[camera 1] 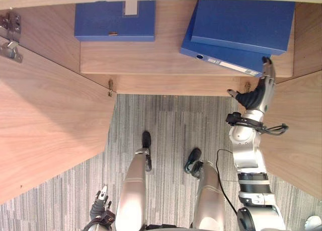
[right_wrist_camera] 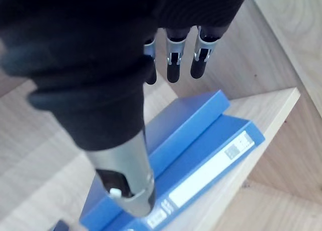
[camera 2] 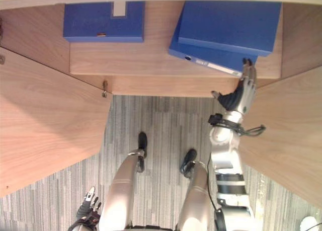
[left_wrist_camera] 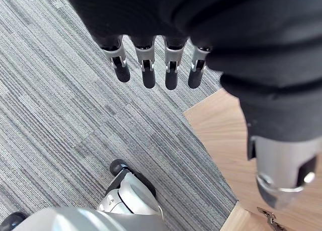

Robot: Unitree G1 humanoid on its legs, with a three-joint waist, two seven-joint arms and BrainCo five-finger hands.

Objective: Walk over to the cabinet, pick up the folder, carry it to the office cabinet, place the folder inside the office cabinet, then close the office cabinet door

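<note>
Folder (camera 1: 241,22) status: lying flat on a second blue folder (camera 1: 221,61) on the cabinet shelf (camera 1: 151,57), just ahead of my right hand (camera 1: 259,92). That hand's fingers are straight and hold nothing. Its fingertips are at the stack's near corner, contact uncertain from here. Judged stiff, moderately heavy and smooth-covered; best held across the spine edge, thumb beneath. Left hand (camera 1: 100,203) hangs low, fingers relaxed and empty.
</note>
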